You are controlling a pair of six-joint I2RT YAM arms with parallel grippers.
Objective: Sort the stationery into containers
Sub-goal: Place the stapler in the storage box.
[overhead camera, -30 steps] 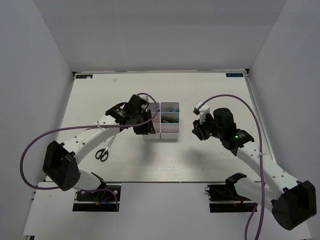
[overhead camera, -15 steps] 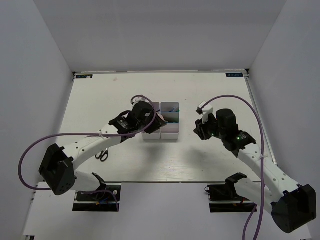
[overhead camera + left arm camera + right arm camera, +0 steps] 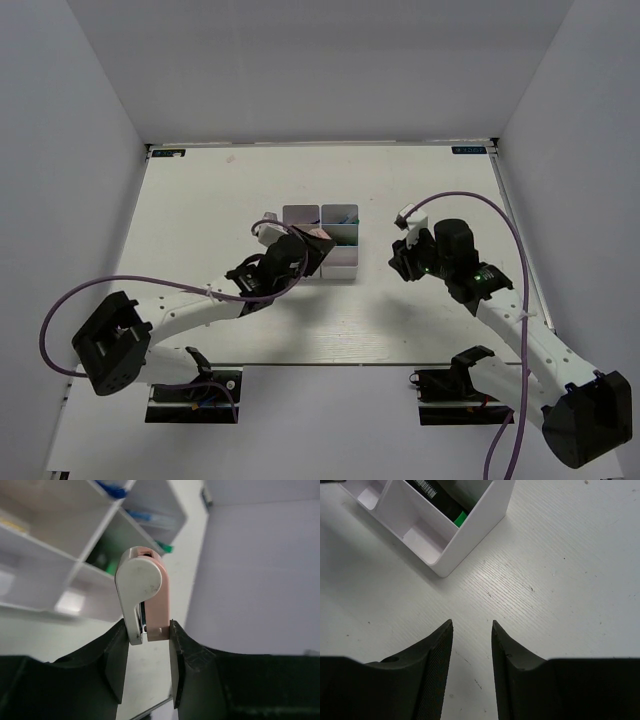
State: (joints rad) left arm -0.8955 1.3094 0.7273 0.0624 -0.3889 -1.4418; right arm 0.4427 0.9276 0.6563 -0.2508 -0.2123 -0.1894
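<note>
The left gripper (image 3: 147, 626) is pinching a pink piece (image 3: 146, 592), pink on one side and white on the other. It grips the lower end, so the rounded end sticks up out of the fingers. From overhead, that pink piece (image 3: 318, 237) hangs over the middle of the block of white bins (image 3: 341, 271), above the bins rather than down inside one.

The right gripper (image 3: 471, 625) hangs over bare tabletop (image 3: 560, 580) just to the right of the block, by its near right corner. Its jaws are spread, with nothing between them.

Some stationery already lies in the block. The green-tipped black marker (image 3: 460, 518) slants down into a bin on the block's right side, beside a bin holding nothing I can see. In the left wrist view, blue pens (image 3: 113, 488) show in the bins beyond the pink piece.
</note>
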